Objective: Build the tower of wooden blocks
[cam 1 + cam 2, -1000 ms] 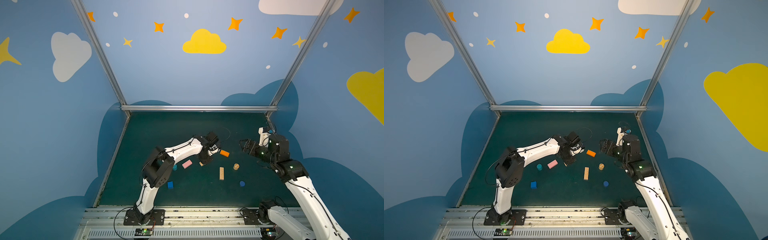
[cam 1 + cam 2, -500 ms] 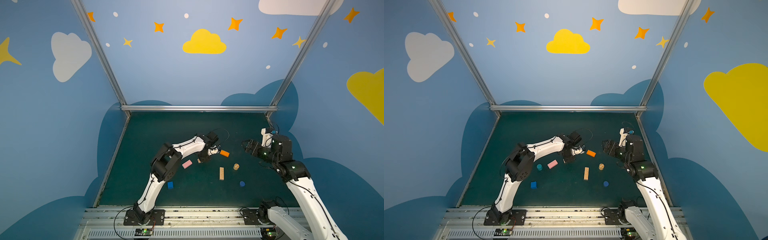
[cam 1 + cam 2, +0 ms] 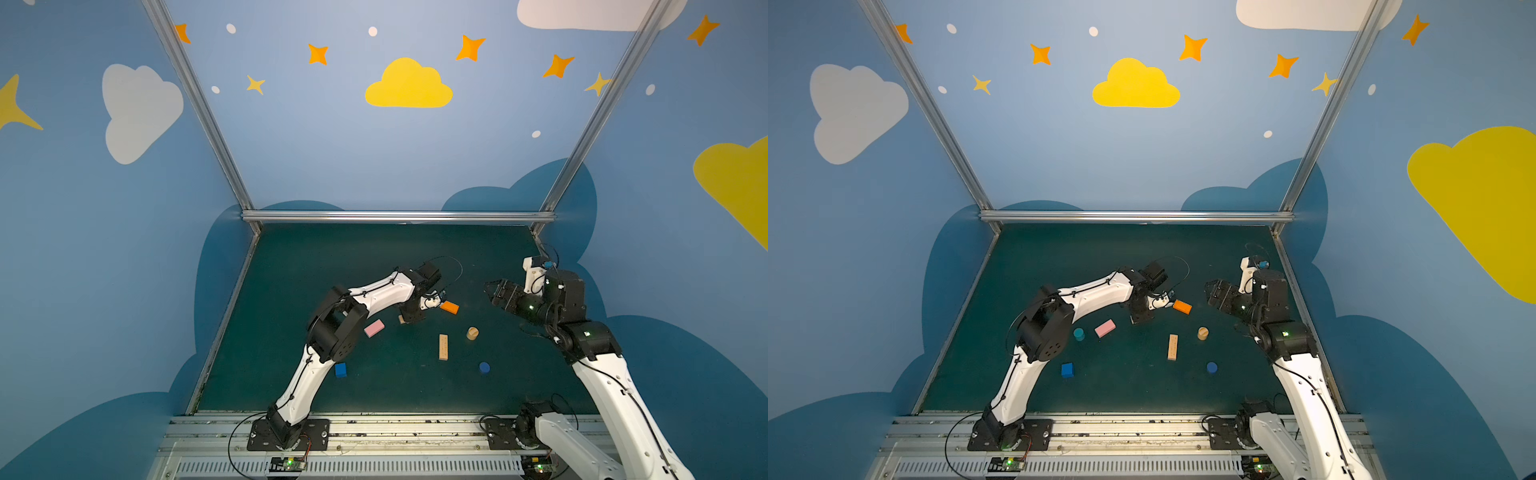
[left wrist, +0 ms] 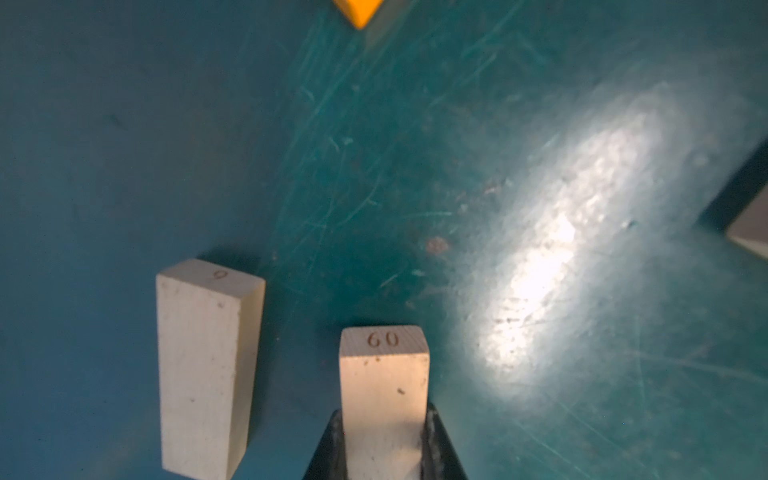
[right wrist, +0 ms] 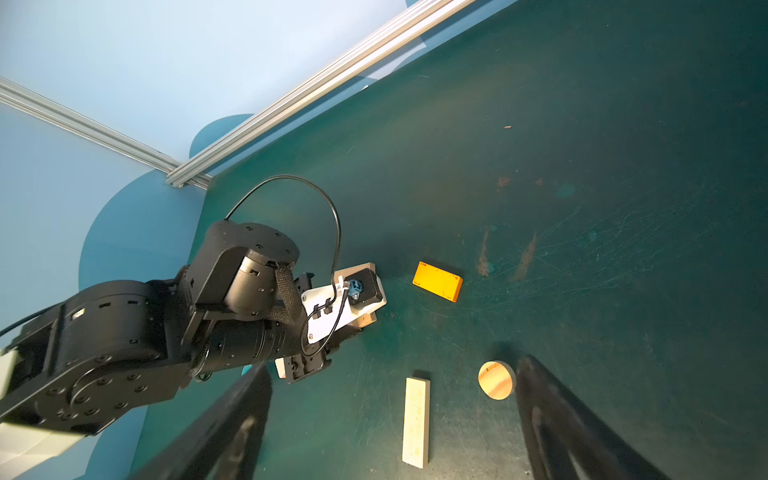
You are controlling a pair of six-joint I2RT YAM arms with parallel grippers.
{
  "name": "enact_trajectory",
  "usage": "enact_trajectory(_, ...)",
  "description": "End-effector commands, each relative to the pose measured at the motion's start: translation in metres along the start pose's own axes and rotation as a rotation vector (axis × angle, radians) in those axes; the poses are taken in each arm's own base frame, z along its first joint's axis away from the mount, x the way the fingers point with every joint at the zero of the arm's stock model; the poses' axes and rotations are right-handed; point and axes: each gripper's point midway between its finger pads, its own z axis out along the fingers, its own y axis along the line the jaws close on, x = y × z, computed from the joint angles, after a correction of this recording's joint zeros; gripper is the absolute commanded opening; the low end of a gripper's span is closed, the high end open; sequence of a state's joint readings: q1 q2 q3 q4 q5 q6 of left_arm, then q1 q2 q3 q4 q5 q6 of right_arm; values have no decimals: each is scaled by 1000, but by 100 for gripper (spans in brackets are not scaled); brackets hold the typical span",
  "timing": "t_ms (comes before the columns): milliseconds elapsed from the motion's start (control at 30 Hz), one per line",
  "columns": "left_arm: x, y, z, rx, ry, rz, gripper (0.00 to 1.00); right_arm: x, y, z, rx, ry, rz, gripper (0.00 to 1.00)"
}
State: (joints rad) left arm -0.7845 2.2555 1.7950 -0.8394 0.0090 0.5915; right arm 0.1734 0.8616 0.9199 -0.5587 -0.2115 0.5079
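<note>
Evidently the stamped tan bar is clamped in the left gripper. Its long axis runs straight out from the jaws, parallel to a second tan bar just beside it, not touching. The orange bar lies near, on the side toward the right gripper, which hangs spread wide and empty. The counter offers open room toward the back.

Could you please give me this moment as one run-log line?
left claw: shut on tan bar | second tan bar: beside, apart | right claw: open, empty
</note>
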Motion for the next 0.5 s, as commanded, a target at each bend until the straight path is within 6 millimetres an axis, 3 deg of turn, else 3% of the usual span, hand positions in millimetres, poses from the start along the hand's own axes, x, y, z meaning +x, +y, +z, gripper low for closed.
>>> enact_trajectory(0, 4, -11, 21, 36, 36, 16, 25, -1, 2, -4, -8, 0, -8, 90)
enact_trajectory(67, 3, -10, 21, 30, 36, 16, 28, -1, 2, -4, -9, 1, -7, 90)
enact_trajectory(133, 3, -9, 21, 20, 37, 16, 41, 0, 2, -4, -11, 5, -5, 90)
enact_trajectory(233, 3, -7, 20, 13, 40, 15, 47, -1, 3, -5, -15, 1, -4, 90)
enact_trajectory(300, 1, -6, 17, 4, 36, 14, 55, 0, 3, -5, -17, 2, -3, 90)
enact_trajectory(467, -6, 2, -3, -34, 11, 9, 60, -1, 5, -7, -25, -4, 0, 90)
